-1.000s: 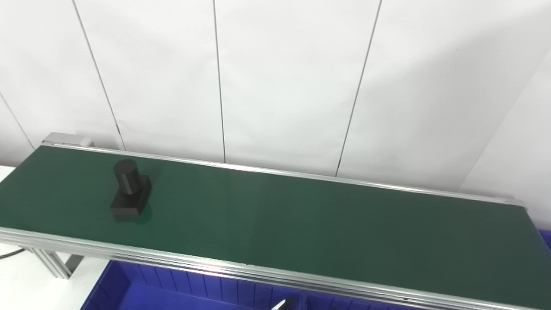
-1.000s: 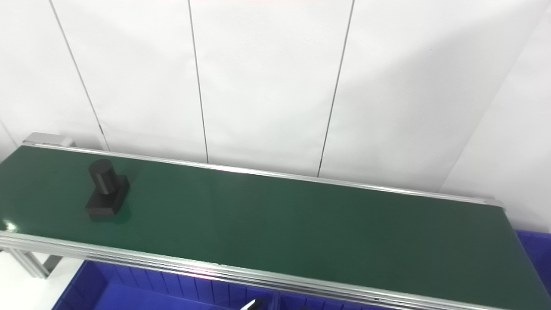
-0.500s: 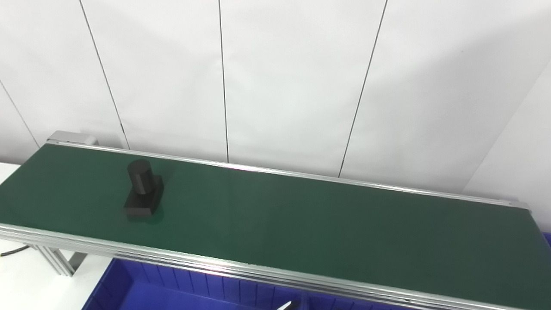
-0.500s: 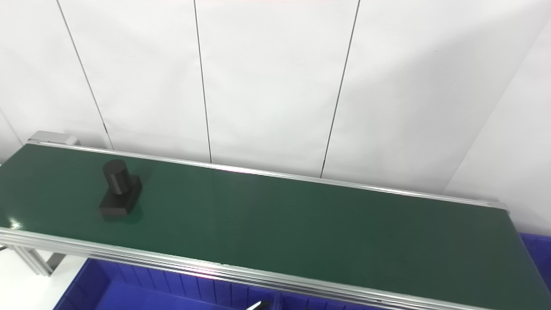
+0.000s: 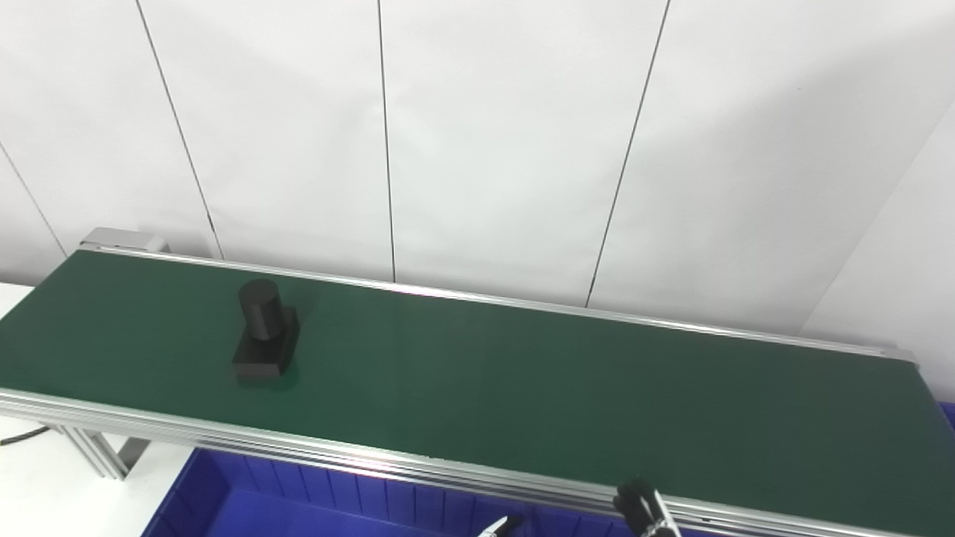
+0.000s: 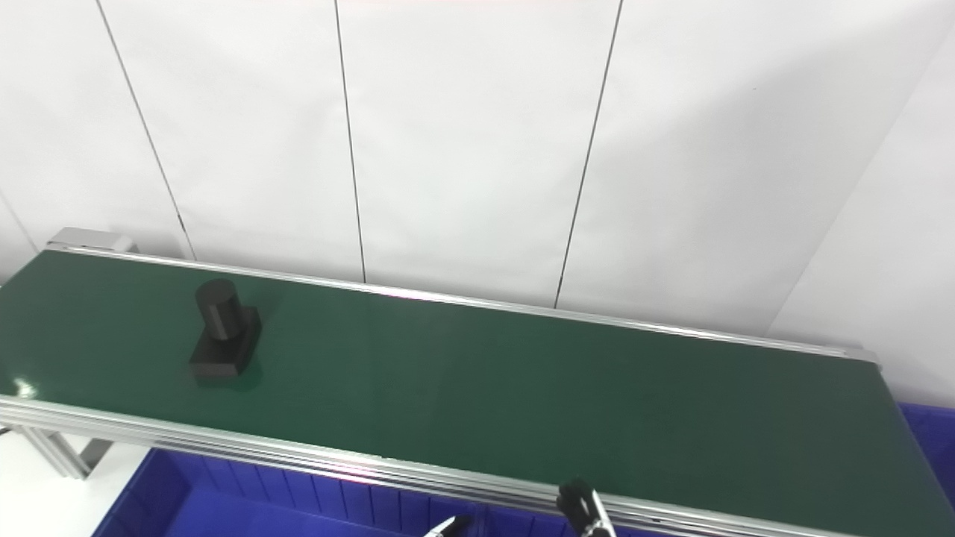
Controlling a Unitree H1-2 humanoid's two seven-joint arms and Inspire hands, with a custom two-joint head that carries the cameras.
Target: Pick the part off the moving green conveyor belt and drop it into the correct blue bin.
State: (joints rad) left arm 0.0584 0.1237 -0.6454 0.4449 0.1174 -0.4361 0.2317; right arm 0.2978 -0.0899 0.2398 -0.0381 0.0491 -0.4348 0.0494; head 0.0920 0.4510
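Only the dark fingertips of my right hand (image 5: pixel 645 509) are showing at the bottom edge, by the near rail; I cannot tell its state. The black part (image 5: pixel 264 333) is sitting upright on the green conveyor belt (image 5: pixel 522 388), toward its left end, with the blue bin (image 5: pixel 246 500) lying below.

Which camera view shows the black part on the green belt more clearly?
Neither is clearly better. Both show the whole black part, an upright cylinder on a flat base, unobstructed on the conveyor belt. The right eye view only places it nearer the picture's left edge.
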